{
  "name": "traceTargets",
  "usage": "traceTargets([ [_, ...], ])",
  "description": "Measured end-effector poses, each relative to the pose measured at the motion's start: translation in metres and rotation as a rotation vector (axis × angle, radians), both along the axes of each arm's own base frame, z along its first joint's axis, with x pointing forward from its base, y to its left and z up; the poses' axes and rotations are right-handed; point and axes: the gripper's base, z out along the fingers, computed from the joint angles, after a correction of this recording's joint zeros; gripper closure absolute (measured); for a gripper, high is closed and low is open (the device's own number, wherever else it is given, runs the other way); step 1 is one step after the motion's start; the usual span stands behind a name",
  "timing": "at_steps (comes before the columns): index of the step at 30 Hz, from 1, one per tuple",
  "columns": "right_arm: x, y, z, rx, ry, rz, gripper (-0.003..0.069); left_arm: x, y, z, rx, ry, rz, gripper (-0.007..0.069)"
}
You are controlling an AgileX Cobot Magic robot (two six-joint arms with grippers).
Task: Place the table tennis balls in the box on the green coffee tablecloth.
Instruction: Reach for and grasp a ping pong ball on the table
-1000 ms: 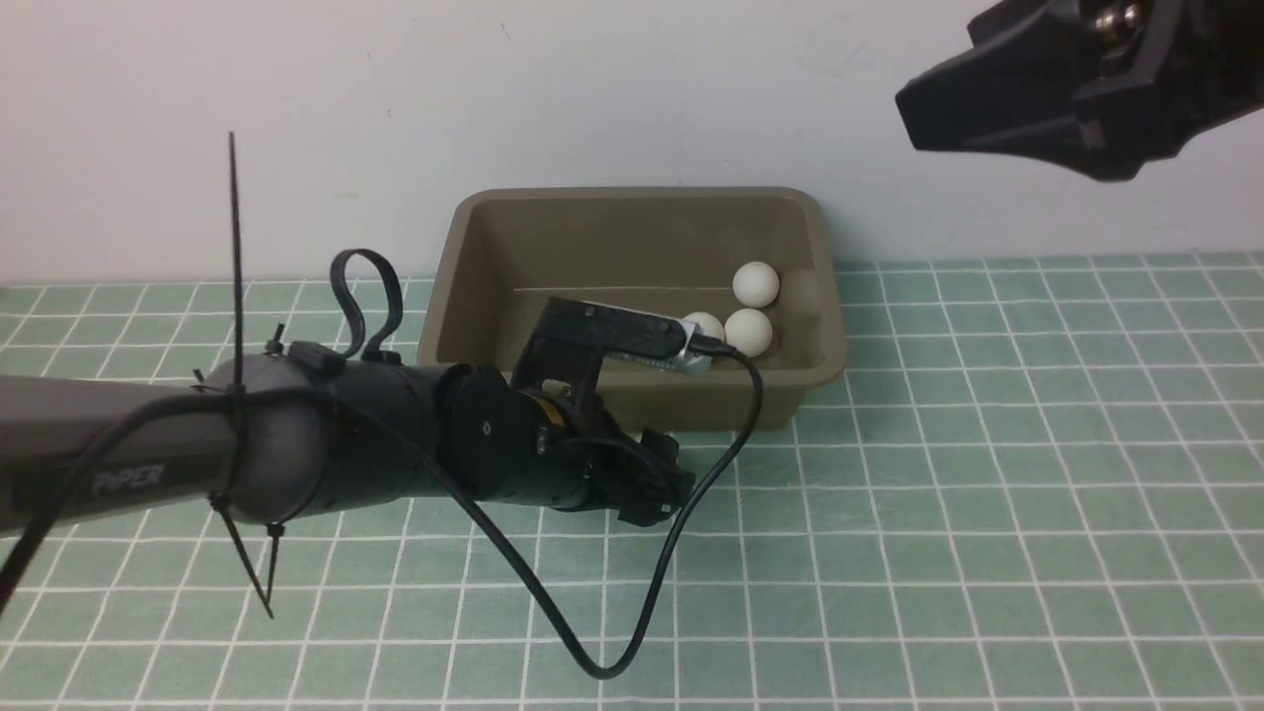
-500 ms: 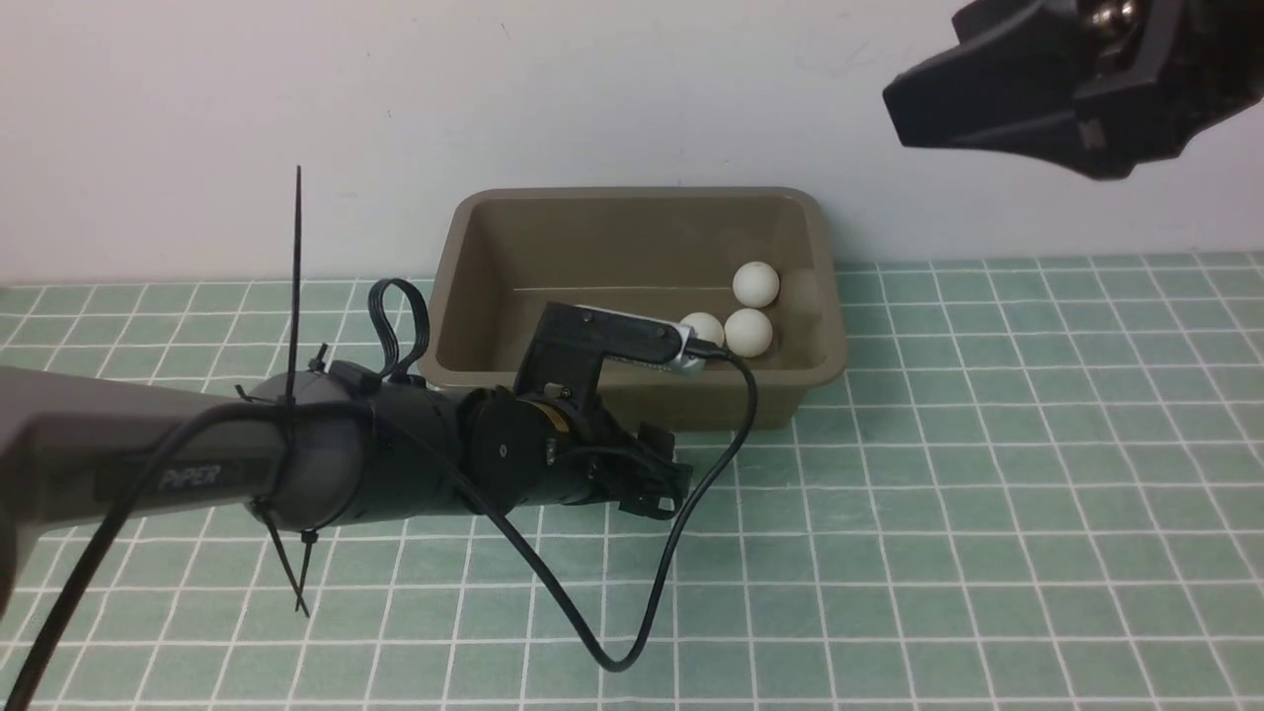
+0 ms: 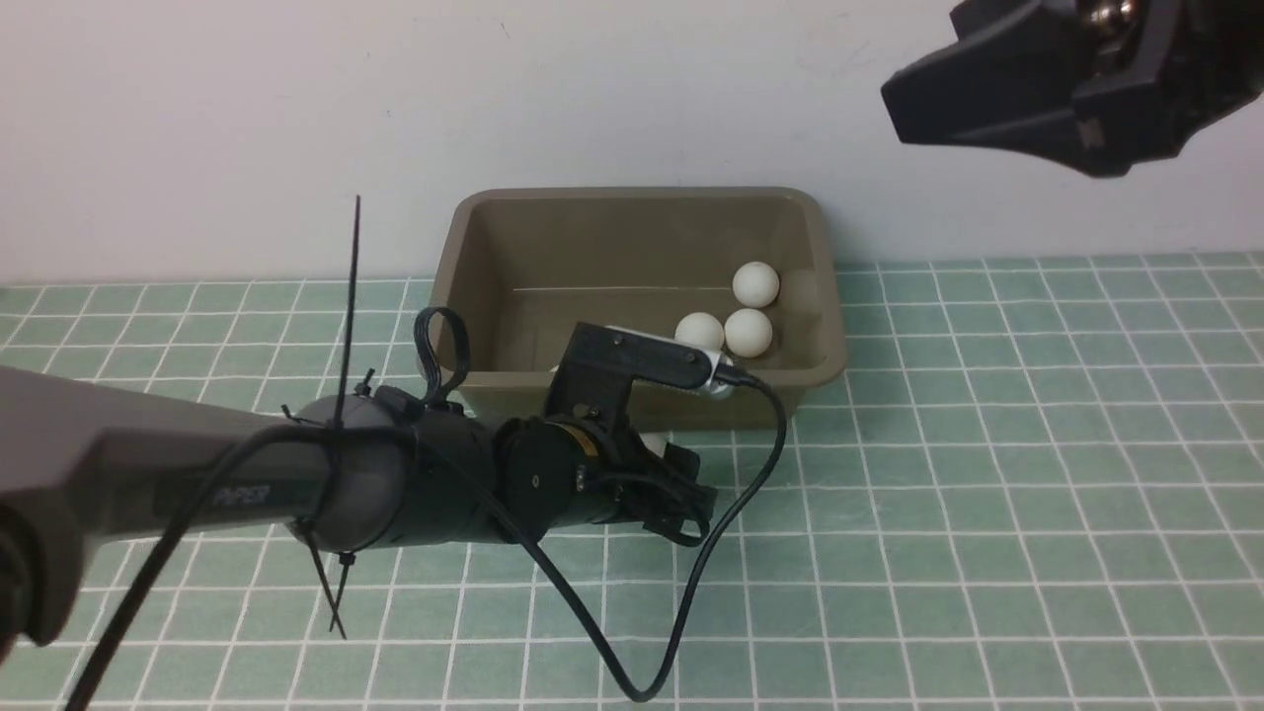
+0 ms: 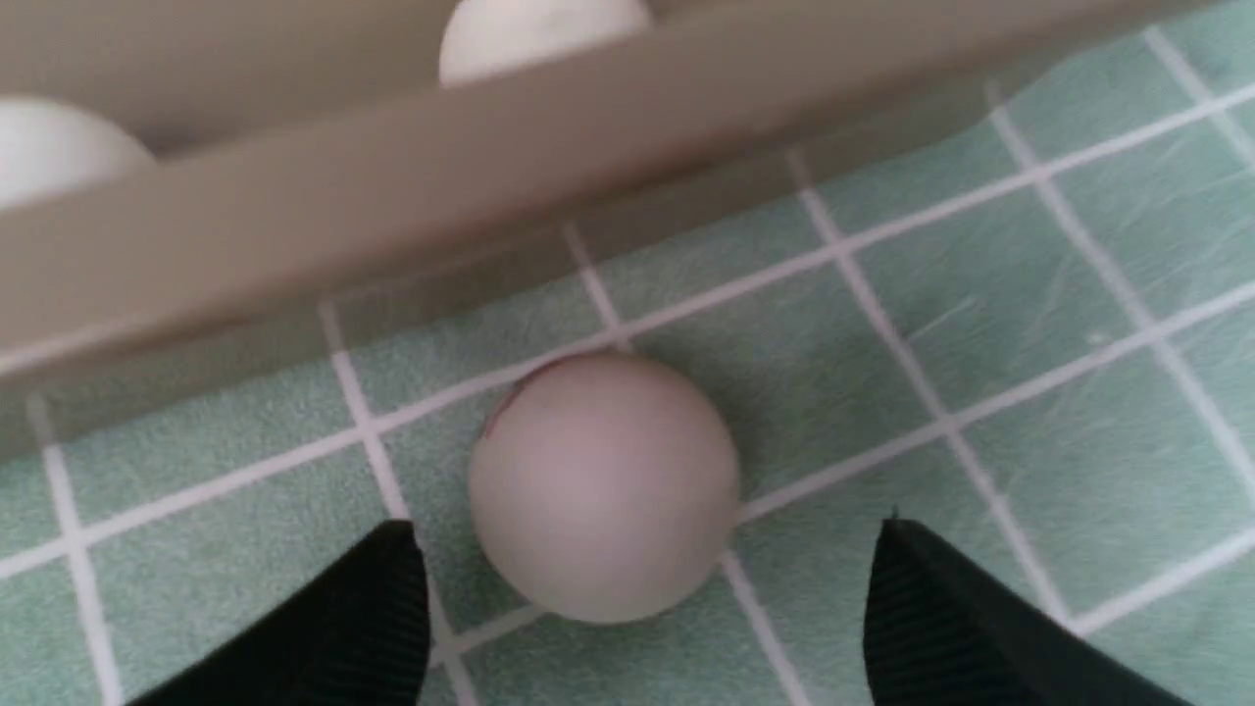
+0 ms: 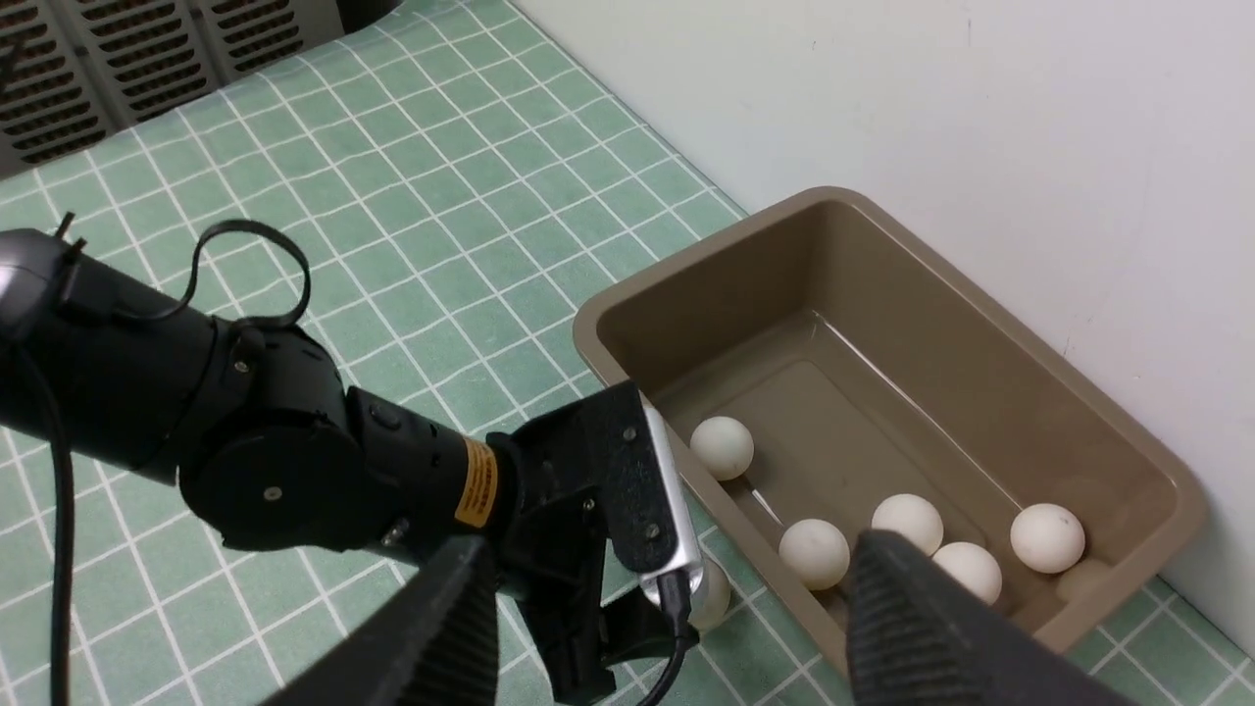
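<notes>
the left tool (image 4: 644, 529), jaws apart, straddles one table tennis ball (image 4: 603, 485) lying on the green coffee tablecloth (image 3: 987, 494) just outside the box (image 3: 612, 237), by its near wall, while other balls (image 3: 756, 283) rest inside it and the right tool (image 5: 672, 559) hangs high, jaws apart and empty.

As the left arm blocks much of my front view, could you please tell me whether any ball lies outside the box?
Observer: Yes. The left wrist view shows one ball on the tablecloth, just outside the near wall of the box.
Operator: Thank you. Are the left jaws gripping it?
Observer: No. They stand open with a tip on either side of it, and neither tip touches it.
Operator: And how many are inside the box?
Observer: The right wrist view shows five balls on its floor.
</notes>
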Motion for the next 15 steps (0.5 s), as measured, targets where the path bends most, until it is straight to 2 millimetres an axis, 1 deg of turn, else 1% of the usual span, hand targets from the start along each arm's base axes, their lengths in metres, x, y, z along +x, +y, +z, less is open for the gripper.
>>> traceTargets([
  [4, 0.000, 0.000, 0.000, -0.003, -0.002, 0.003, 0.0219, 0.004, 0.000, -0.016, 0.017, -0.005, 0.014, 0.0097],
  [5, 0.000, 0.000, 0.000, -0.003, -0.003, 0.003, 0.0219, 0.004, 0.000, -0.017, 0.017, -0.005, 0.016, 0.0111],
  [6, 0.000, 0.000, 0.000, -0.004, -0.004, 0.004, 0.0219, 0.004, 0.000, -0.018, 0.016, -0.007, 0.019, 0.0144],
  [8, 0.000, 0.000, 0.000, -0.005, -0.004, 0.005, 0.0219, 0.005, 0.000, -0.018, 0.014, -0.014, 0.023, 0.0225],
  [9, 0.000, 0.000, 0.000, -0.005, -0.004, 0.005, 0.0219, 0.005, 0.000, -0.018, 0.015, -0.016, 0.023, 0.0300],
  [10, 0.000, 0.000, 0.000, -0.005, -0.004, 0.005, 0.0219, 0.005, 0.000, -0.018, 0.014, -0.017, 0.023, 0.0355],
  [11, 0.000, 0.000, 0.000, -0.005, -0.004, 0.005, 0.0219, 0.004, -0.001, -0.017, 0.015, -0.014, 0.016, 0.0431],
  [12, 0.000, 0.000, 0.000, -0.005, -0.004, 0.005, 0.0219, 0.001, -0.003, -0.017, 0.023, -0.001, -0.003, 0.0538],
  [13, 0.000, 0.000, 0.000, -0.005, -0.005, 0.004, 0.0219, -0.001, -0.005, -0.015, 0.029, 0.006, -0.021, 0.0571],
  [15, 0.000, 0.000, 0.000, -0.004, -0.007, 0.004, 0.0219, -0.010, -0.013, -0.008, 0.048, 0.012, -0.084, 0.0610],
])
